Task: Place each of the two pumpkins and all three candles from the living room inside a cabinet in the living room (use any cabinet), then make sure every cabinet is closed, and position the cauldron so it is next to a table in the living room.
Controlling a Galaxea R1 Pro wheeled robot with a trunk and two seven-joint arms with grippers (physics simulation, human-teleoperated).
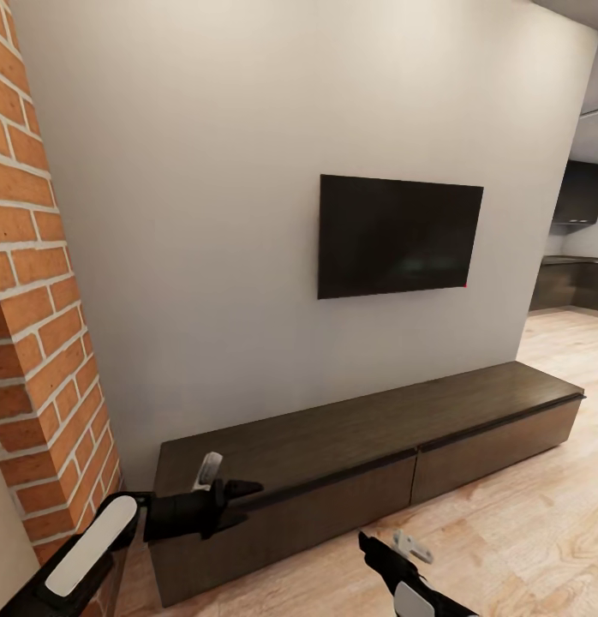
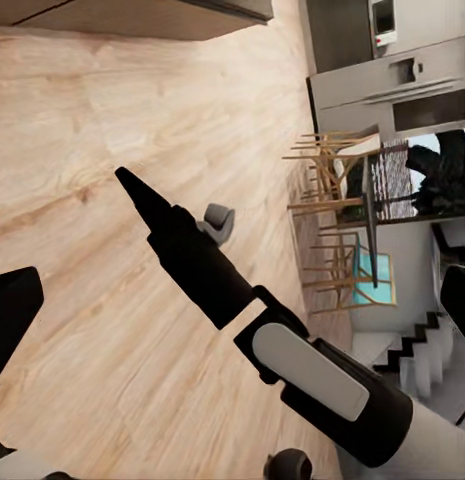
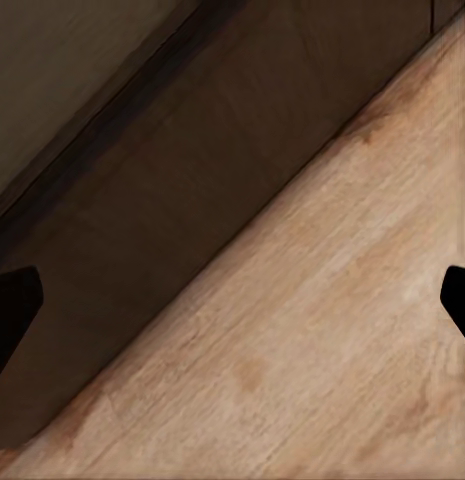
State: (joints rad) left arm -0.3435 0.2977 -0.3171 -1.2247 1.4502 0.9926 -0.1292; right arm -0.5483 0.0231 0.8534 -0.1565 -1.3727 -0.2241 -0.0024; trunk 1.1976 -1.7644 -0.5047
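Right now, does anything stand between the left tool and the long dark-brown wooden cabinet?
Nothing visible does. The left tool hangs by the long dark-brown wooden cabinet's left end, and both wide drawer fronts are shut.

The head view looks down and forward at the cabinet (image 1: 367, 454) under the wall TV (image 1: 397, 236); the right wrist view sits close to its front (and floor), the left wrist view faces across planks toward a distant dining area.
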